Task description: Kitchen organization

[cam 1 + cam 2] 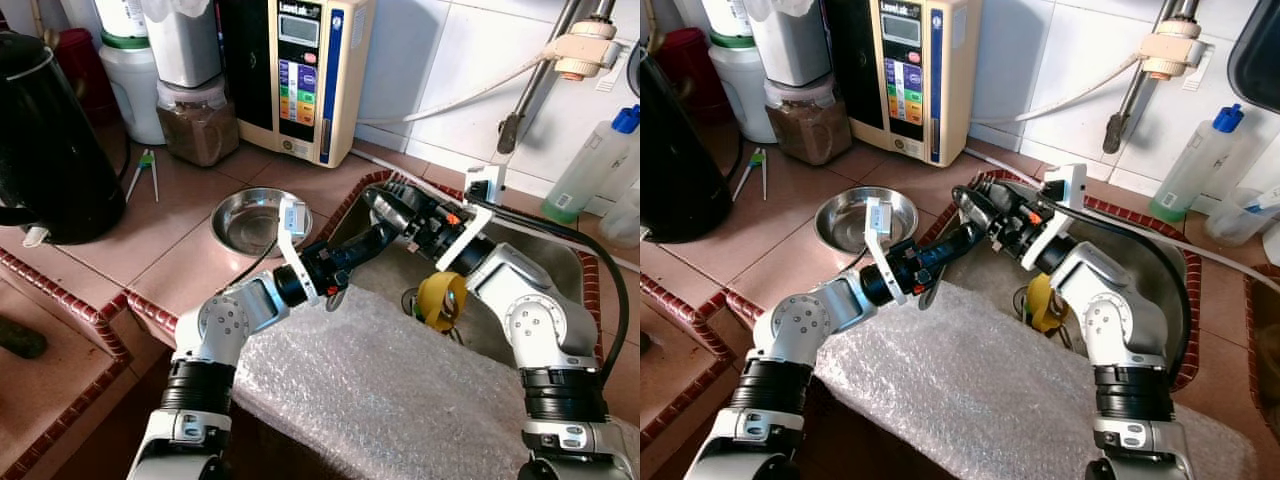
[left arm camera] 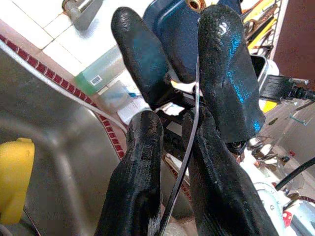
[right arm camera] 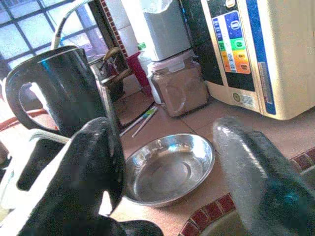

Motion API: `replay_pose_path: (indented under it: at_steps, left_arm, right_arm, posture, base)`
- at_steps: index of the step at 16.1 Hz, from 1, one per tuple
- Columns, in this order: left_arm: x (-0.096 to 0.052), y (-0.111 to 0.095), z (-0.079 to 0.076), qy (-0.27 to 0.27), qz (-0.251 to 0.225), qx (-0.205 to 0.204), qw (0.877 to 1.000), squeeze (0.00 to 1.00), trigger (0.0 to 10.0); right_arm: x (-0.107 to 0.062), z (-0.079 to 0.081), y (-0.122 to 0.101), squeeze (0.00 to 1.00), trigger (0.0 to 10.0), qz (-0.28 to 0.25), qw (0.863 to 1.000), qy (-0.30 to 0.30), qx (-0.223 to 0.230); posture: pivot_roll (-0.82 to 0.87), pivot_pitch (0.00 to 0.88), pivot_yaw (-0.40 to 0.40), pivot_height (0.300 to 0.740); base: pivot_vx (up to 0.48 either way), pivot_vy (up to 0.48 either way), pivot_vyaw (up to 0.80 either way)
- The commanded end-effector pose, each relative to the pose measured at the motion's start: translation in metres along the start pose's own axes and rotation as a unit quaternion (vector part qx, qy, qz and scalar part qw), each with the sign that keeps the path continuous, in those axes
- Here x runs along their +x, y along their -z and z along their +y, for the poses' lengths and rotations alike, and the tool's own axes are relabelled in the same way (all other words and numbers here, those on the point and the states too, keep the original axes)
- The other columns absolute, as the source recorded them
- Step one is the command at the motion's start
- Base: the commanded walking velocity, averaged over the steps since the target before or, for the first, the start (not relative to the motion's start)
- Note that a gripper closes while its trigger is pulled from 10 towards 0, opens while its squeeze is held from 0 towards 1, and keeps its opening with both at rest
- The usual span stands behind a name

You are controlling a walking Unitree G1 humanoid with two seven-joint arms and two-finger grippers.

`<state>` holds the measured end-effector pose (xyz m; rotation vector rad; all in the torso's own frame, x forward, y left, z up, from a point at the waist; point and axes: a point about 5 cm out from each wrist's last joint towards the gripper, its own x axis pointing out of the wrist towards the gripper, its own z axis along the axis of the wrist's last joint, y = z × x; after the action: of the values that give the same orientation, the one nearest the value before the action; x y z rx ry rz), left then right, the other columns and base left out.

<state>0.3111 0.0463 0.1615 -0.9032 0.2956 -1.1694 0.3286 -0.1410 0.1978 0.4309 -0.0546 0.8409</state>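
Observation:
My two grippers meet above the left rim of the steel sink [image 1: 545,262]. A thin metal utensil [image 2: 190,129] stands edge-on between the fingers of my left gripper [image 1: 383,233], which is shut on it. The utensil's lower end [image 1: 335,298] hangs below that gripper's wrist. From the sink side my right gripper [image 1: 387,207] faces it, open, with its two fingers [image 2: 224,73] either side of the utensil's upper part. A round steel bowl [image 1: 255,220] sits on the tiled counter just left of the grippers.
A yellow object [image 1: 442,298] lies in the sink under my right arm. Bubble wrap [image 1: 380,390] covers the counter front. A black kettle [image 1: 50,140], a jar of brown powder [image 1: 197,120] and a cream water machine [image 1: 300,70] stand behind. At the far right is a spray bottle [image 1: 590,165].

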Motion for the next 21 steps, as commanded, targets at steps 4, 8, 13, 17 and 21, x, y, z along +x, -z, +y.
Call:
replay_pose_path:
  at_steps: [4, 8, 13, 17, 21]
  left_arm:
    - [0.004, 0.001, -0.008, 0.023, 0.009, 0.0, 1.0, 0.0, 0.0]
    - [0.004, 0.0, -0.007, 0.02, 0.009, 0.003, 1.0, 0.0, 0.0]
    - [0.002, 0.0, -0.005, 0.013, 0.011, 0.009, 1.0, 0.0, 0.0]
    - [0.001, -0.001, -0.003, 0.001, 0.009, 0.016, 1.0, 0.0, 0.0]
    - [0.002, -0.013, 0.007, -0.051, -0.018, 0.047, 0.997, 0.0, 0.0]
  right_arm:
    - [-0.006, -0.009, -0.004, 0.0, 0.0, -0.012, 1.0, 0.029, -0.003]
    - [-0.007, -0.009, -0.004, 0.0, 0.0, -0.011, 0.999, 0.03, -0.002]
    - [-0.007, -0.01, -0.004, 0.0, 0.0, -0.01, 0.999, 0.033, -0.003]
    - [-0.007, -0.01, -0.004, 0.0, 0.0, -0.011, 0.999, 0.037, -0.004]
    - [-0.007, -0.014, -0.005, 0.0, 0.0, -0.017, 0.998, 0.054, -0.007]
  posture:
    - [-0.06, 0.0, -0.024, 0.74]
    - [-0.06, 0.0, -0.026, 0.74]
    - [-0.06, 0.0, -0.029, 0.74]
    - [-0.06, 0.0, -0.029, 0.74]
    - [-0.06, 0.0, -0.029, 0.74]
  base:
    - [0.0, 0.0, 0.0]
    - [0.0, 0.0, 0.0]
    - [0.0, 0.0, 0.0]
    - [0.0, 0.0, 0.0]
    - [0.0, 0.0, 0.0]
